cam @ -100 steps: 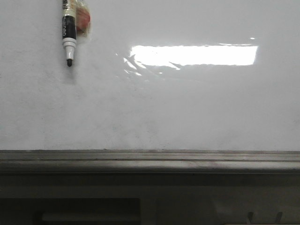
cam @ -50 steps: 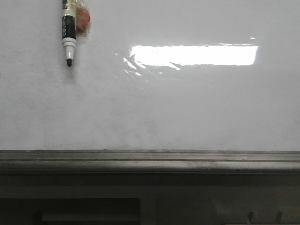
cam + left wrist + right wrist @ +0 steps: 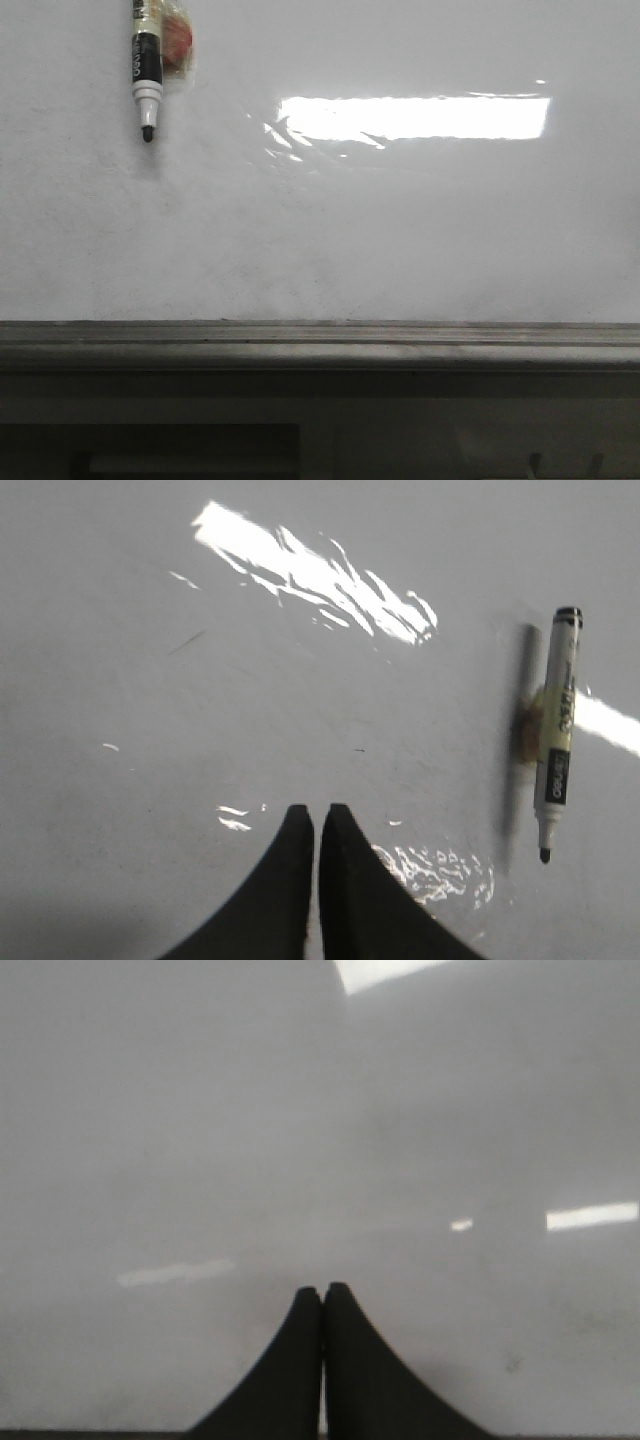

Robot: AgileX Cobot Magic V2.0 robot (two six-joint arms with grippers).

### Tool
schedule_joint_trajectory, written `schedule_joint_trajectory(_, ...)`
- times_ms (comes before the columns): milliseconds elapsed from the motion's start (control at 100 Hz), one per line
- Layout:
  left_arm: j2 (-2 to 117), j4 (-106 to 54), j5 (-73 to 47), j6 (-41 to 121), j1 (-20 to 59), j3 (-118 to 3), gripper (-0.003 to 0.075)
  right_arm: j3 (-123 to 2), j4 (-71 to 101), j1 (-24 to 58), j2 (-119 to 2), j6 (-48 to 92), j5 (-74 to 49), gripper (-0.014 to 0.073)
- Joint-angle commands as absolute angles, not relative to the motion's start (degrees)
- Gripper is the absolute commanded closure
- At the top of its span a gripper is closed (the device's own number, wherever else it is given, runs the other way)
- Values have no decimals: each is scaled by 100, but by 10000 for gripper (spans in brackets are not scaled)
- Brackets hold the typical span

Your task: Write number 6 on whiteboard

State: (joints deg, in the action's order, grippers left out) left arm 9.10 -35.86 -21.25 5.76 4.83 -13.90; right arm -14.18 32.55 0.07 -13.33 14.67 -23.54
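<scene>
Glare [image 3: 415,117] lay as a bright rectangle across the whiteboard [image 3: 400,230], which filled most of the front view above its grey metal ledge [image 3: 320,340]. No number 6 showed anywhere on the board; its surface carried only faint grey smudges. A marker [image 3: 146,70] stood upright near the board's upper left, black tip pointing down, with a small reddish-brown object [image 3: 177,45] just beside its barrel. In the left wrist view the marker [image 3: 557,748] lay well apart from the left tool [image 3: 316,825], whose dark fingers were pressed almost together and held nothing. The right tool [image 3: 322,1300] was likewise closed on nothing, fingers touching, facing bare board.
</scene>
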Motion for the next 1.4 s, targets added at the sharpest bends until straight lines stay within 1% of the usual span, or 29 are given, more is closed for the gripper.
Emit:
schedule_joint_trajectory(0, 1643, -3348, -2429, 911, 529, -2193, 741, -2020, 3196, -24, -2017, 1479, -2438, 639)
schedule_joint_trajectory(170, 2610, -3553, -2880, 1749, 529, -2944, 739, -2624, 3197, -24, -2951, 1825, -2869, 634)
schedule_joint_trajectory(210, 2782, -3659, -2959, 1933, 529, -3047, 735, -2684, 3231, -24, -3037, 1945, -2953, 616)
schedule_joint_trajectory(260, 2963, -3860, -3034, 2238, 529, -3139, 704, -2727, 3244, -24, -3101, 1975, -2993, 552)
schedule_joint_trajectory(280, 3033, -3985, -3066, 2394, 529, -3166, 680, -2737, 3244, -24, -3117, 1975, -2993, 528)
schedule_joint_trajectory(290, 3056, -4037, -3077, 2503, 529, -3168, 670, -2737, 3244, -24, -3127, 1975, -2993, 489)
schedule_joint_trajectory(300, 3102, -4149, -3077, 2558, 529, -3178, 648, -2748, 3244, -24, -3127, 1975, -2993, 489)
schedule_joint_trajectory(330, 3192, -4373, -3104, 2753, 529, -3210, 593, -2749, 3244, -24, -3140, 1975, -2993, 410)
schedule_joint_trajectory(350, 3259, -4557, -3129, 2875, 529, -3223, 545, -2749, 3257, -24, -3140, 1975, -2993, 375)
schedule_joint_trajectory(360, 3281, -4620, -3128, 2948, 529, -3222, 528, -2749, 3257, -24, -3140, 1975, -2993, 340)
schedule_joint_trajectory(390, 3366, -4894, -3128, 3092, 529, -3222, 433, -2749, 3272, -24, -3140, 1975, -2993, 272)
schedule_joint_trajectory(400, 3411, -5021, -3128, 3128, 529, -3222, 413, -2749, 3272, -24, -3140, 1975, -2993, 240)
schedule_joint_trajectory(410, 3434, -5081, -3128, 3194, 529, -3222, 372, -2749, 3284, -24, -3140, 1975, -2993, 225)
schedule_joint_trajectory(420, 3477, -5193, -3128, 3235, 529, -3222, 352, -2749, 3284, -24, -3140, 1975, -2993, 199)
schedule_joint_trajectory(460, 3592, -5471, -3128, 3504, 529, -3222, 243, -2749, 3295, -24, -3140, 1975, -2993, 148)
schedule_joint_trajectory(480, 3662, -5654, -3117, 3650, 529, -3222, 202, -2749, 3295, -24, -3140, 1975, -2993, 130)
schedule_joint_trajectory(530, 3825, -6111, -3117, 4025, 529, -3222, 150, -2749, 3295, -24, -3140, 1975, -2993, 120)
schedule_joint_trajectory(590, 4032, -6801, -3208, 4526, 529, -3222, 158, -2749, 3306, -24, -3140, 1975, -2993, 126)
schedule_joint_trajectory(690, 4357, -7789, -3419, 5454, 529, -3222, 211, -2749, 3315, -24, -3140, 1975, -2957, 126)
schedule_joint_trajectory(740, 4520, -8126, -3518, 5745, 529, -3222, 225, -2749, 3353, -24, -3140, 1975, -2944, 126)
schedule_joint_trajectory(850, 4855, -8638, -3785, 6158, 542, -3222, 226, -2749, 3420, -24, -3140, 1975, -2897, 126)
schedule_joint_trajectory(950, 5099, -8860, -3824, 6435, 749, -3222, 226, -2749, 3434, -24, -3140, 1975, -2858, 126)
schedule_joint_trajectory(1061, 5320, -9126, -3639, 6727, 1163, -3222, 226, -2749, 3434, -24, -3140, 1975, -2858, 126)
schedule_joint_trajectory(1231, 5594, -9333, -2693, 7009, 1869, -3338, 226, -2749, 3434, -24, -3140, 1975, -2853, 126)
schedule_joint_trajectory(1391, 5909, -9417, -2456, 7251, 2152, -3636, 226, -2749, 3434, -24, -3140, 1975, -2853, 126)
